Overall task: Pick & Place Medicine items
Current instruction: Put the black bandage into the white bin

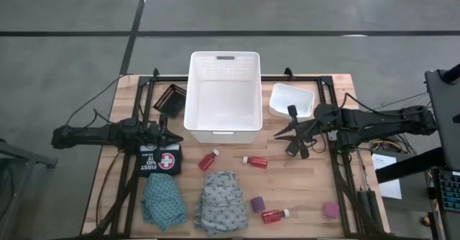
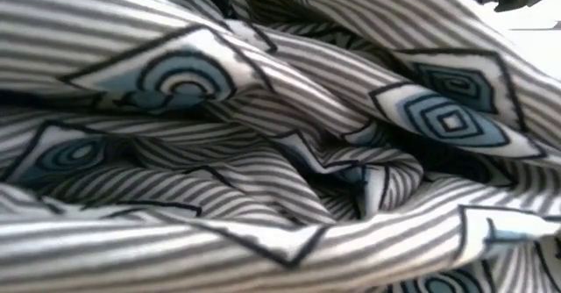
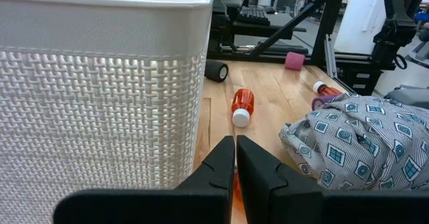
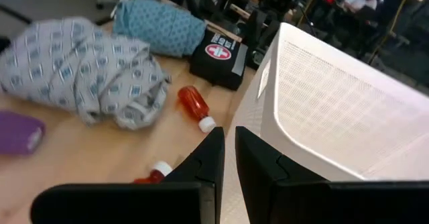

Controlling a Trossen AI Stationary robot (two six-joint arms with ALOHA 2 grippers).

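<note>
Three red bottles with white caps lie on their sides on the table [image 1: 208,160], [image 1: 255,162], [image 1: 275,215]. A purple roll [image 1: 257,205] and a pink roll [image 1: 330,210] sit near the near edge. The left wrist view shows a black roll [image 3: 216,70] past the basket's corner. The teal cloth [image 1: 164,200] and the grey cloth [image 1: 221,202] lie crumpled side by side, and the grey cloth [image 2: 280,135] fills the low view. My left gripper [image 1: 167,134] hovers shut left of the white basket [image 1: 223,93]. My right gripper [image 1: 282,134] hovers shut to its right.
A black first-aid pouch [image 1: 159,159] lies just near of the left gripper. A small dark tray [image 1: 171,100] sits left of the basket and a clear tub [image 1: 291,100] to its right. Bare wood shows between the bottles and the basket's near wall.
</note>
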